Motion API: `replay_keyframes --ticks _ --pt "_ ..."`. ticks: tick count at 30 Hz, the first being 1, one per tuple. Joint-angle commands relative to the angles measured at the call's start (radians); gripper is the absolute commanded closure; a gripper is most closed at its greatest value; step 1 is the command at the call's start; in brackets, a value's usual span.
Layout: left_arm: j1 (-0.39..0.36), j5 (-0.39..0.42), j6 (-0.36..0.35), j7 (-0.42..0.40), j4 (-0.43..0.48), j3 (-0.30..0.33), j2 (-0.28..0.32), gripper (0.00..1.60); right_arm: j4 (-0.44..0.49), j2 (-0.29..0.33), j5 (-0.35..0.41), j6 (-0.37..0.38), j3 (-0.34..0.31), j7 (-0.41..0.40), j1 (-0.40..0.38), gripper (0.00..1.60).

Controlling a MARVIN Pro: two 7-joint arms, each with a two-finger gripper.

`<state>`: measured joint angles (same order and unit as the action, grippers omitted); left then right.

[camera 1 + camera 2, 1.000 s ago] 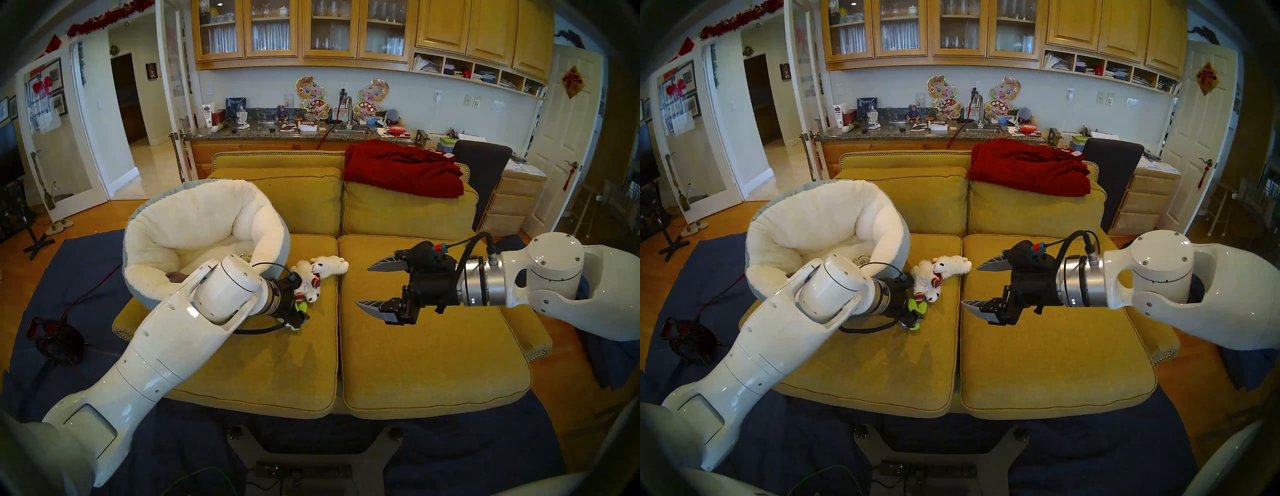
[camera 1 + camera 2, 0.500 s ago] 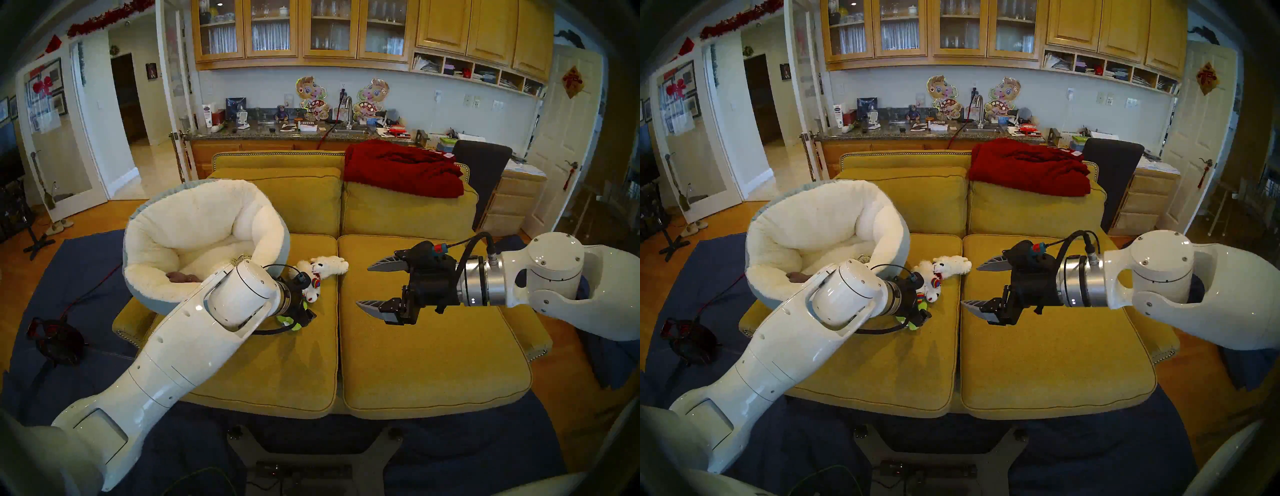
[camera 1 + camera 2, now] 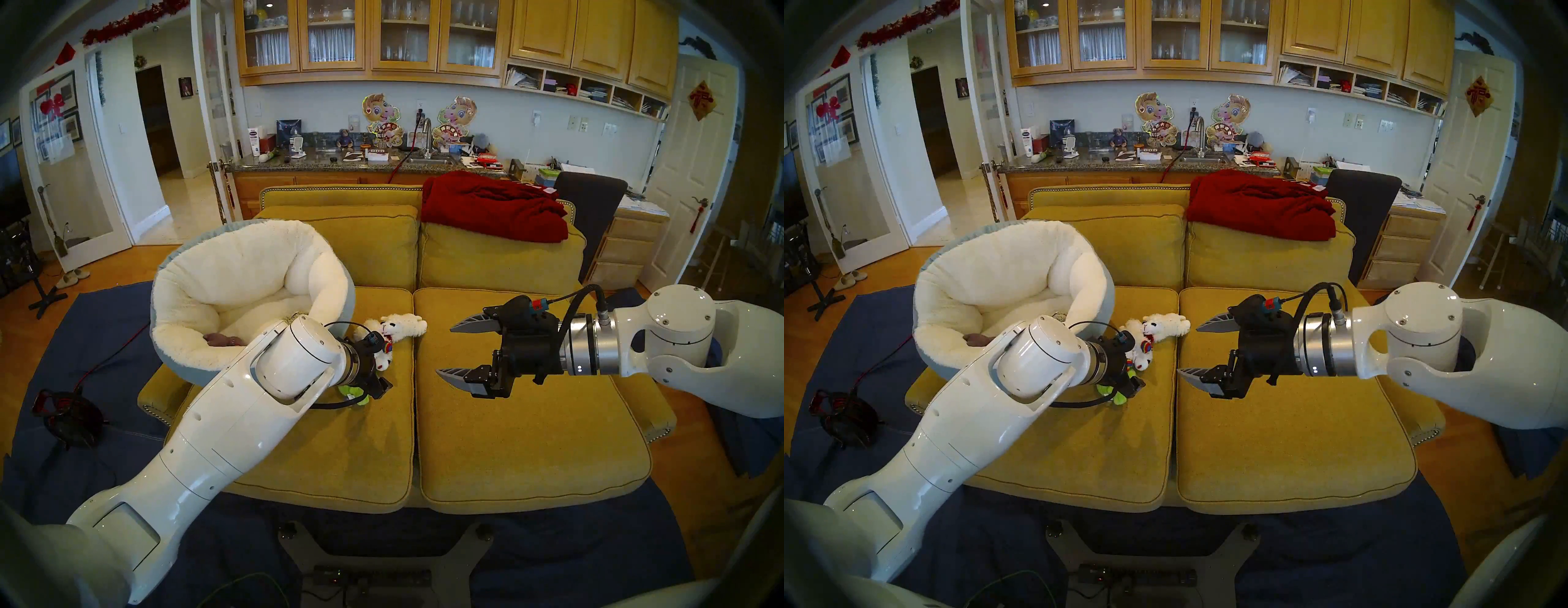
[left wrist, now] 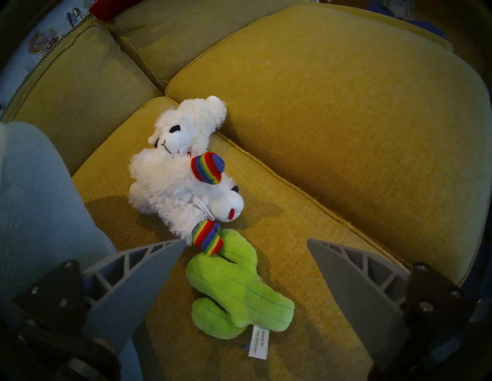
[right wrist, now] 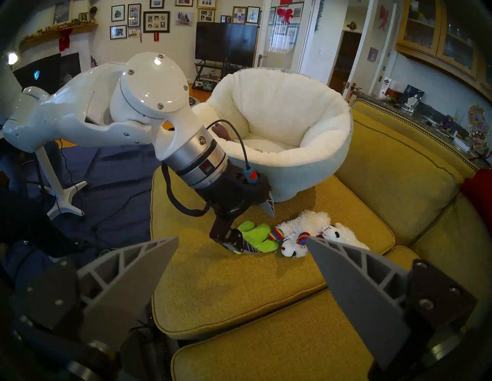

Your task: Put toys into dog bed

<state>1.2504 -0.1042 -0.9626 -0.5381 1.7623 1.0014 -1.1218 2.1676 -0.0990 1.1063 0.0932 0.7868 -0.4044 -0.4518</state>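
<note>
While my left hand (image 4: 242, 268) hangs wide open and empty over the green cactus (image 4: 237, 290), lying at six o'clock from the lambs (image 4: 183, 183), I hold my height, avoiding the rainbow foot touching it.

Dark red blanket (image 3: 494, 208) draped over mustard sofa (image 3: 530, 424) back; cluttered counter (image 3: 382, 163) behind.

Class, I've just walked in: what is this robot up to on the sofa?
It is tidying plush toys into the dog bed. The left tool hangs open over the green cactus, which lies on the seat cushion touching the rainbow-trimmed lamb. The right tool waits open, empty. A purple-grey toy is already inside the bed.
</note>
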Motion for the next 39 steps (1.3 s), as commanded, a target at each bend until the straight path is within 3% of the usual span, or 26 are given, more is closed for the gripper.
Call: replay_keyframes --ticks 1,17,33,39 --pt "-0.040 0.003 0.003 -0.050 0.037 0.014 0.020 0.00 0.000 -0.001 0.000 -0.012 -0.020 0.002 -0.022 0.00" --pt "-0.040 -0.029 0.003 -0.091 0.045 0.017 0.013 0.00 0.000 -0.001 0.000 -0.012 -0.019 0.002 -0.023 0.00" --pt "0.082 -0.103 0.003 0.004 0.073 0.012 -0.078 0.00 0.000 -0.001 0.000 -0.011 -0.019 0.002 -0.022 0.00" --pt "0.123 -0.128 0.003 0.061 0.051 0.040 -0.126 0.00 0.000 -0.001 0.000 -0.010 -0.019 0.002 -0.022 0.00"
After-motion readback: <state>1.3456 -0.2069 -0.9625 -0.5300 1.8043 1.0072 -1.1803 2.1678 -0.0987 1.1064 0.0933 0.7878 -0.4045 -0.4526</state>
